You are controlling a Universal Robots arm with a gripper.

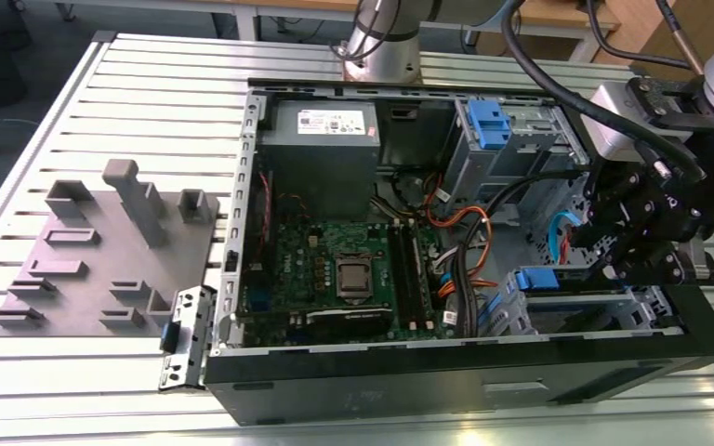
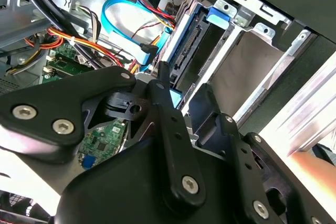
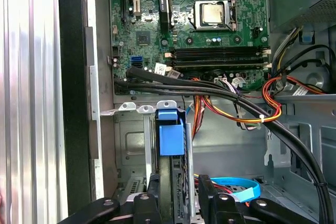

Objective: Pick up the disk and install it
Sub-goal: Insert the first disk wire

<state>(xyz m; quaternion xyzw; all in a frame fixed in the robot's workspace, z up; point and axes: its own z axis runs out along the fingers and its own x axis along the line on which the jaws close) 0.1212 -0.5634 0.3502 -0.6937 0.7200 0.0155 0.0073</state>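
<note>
Disk (image 3: 170, 135) stands on edge in the sheet-metal drive bay (image 3: 131, 148) at a corner of the computer case (image 1: 456, 376). The gripper (image 3: 178, 182) straddles its outer end, and I can't tell whether it's clamped or just around it. Expect a dense, rigid block with some heft, shock-sensitive, with smooth faces that may slip. Best held across the flat sides, square to the slot, since the blue plastic rails look thin and likely flex; bay edges are bare stamped steel, with cables (image 3: 252, 114) close by.
</note>
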